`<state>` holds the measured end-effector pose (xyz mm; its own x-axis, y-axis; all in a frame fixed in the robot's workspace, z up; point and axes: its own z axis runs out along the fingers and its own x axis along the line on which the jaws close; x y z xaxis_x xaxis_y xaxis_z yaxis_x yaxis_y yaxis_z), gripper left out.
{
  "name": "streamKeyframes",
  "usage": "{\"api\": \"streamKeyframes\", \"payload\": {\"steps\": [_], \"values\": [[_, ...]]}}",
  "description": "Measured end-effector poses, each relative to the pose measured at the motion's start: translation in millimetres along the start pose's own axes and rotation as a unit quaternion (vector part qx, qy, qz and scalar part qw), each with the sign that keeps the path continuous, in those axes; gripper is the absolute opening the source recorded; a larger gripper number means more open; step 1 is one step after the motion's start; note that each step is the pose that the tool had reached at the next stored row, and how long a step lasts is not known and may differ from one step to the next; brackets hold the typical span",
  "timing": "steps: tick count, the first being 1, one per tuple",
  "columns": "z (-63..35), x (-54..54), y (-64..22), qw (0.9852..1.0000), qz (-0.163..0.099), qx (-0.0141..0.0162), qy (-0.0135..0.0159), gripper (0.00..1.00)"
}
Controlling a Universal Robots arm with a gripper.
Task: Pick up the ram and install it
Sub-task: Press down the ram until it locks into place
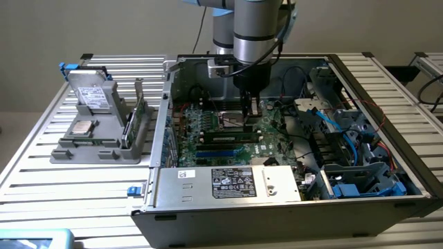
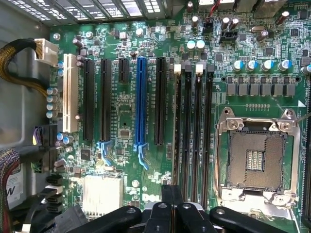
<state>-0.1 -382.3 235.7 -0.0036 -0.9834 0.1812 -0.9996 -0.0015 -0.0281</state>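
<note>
The ram [image 1: 232,138] is a narrow green stick with a whitish label. It lies along the black memory slots [image 2: 187,136] of the motherboard [image 1: 215,127], inside the open computer case [image 1: 277,199]. My gripper [image 1: 250,115] hangs just above the board, behind the ram and beside the processor socket [image 2: 255,158]. In the wrist view its black fingers [image 2: 163,211] are pressed together at the near end of the slots, with nothing between them. There, the gripper [image 2: 171,191] is shut.
A grey holder [image 1: 97,148] on the slatted table, at the exterior view's left, carries a drive [image 1: 91,96], a square silver processor chip [image 1: 85,127] and an upright green expansion card [image 1: 141,114]. Cables and blue drive bays [image 1: 360,171] crowd the case's right side. The power supply [image 1: 229,184] closes the front.
</note>
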Motion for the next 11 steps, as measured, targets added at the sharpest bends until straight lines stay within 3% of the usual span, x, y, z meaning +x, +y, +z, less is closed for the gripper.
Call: {"api": "streamKeyframes", "payload": {"steps": [4, 11], "values": [[2.1, -0.4, -0.2, 0.9999, 0.013, -0.0024, -0.0004, 0.11], [3.8, -0.7, -4.1, 0.9999, 0.014, -0.0039, -0.0017, 0.11]]}}
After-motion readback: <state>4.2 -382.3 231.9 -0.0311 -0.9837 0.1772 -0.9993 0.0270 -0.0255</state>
